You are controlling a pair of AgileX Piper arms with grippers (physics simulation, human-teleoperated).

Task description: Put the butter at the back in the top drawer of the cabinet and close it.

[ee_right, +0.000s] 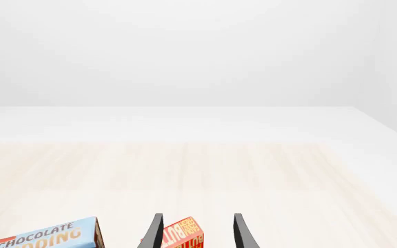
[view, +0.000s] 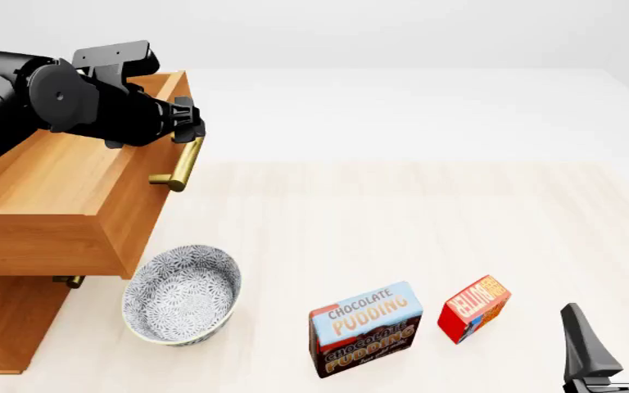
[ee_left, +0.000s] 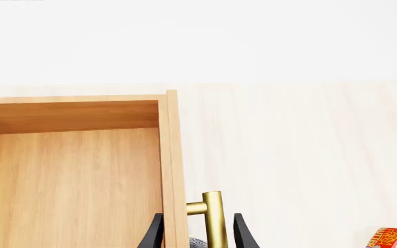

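Two jaws of your left gripper (view: 191,124) straddle the top drawer (view: 74,196) handle, unclosed; right gripper (view: 609,336) jaws spread, butter (view: 474,308) at ten o'clock.

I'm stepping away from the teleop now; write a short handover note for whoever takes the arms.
Left gripper: open, straddling the top drawer's brass handle, not clamped. Right gripper: open, empty, low near the butter.
Drawer is pulled out of the cabinet; butter sits on the table beside the pudding box.
Done: drawer open. Left: pick up butter, place it in drawer, close.
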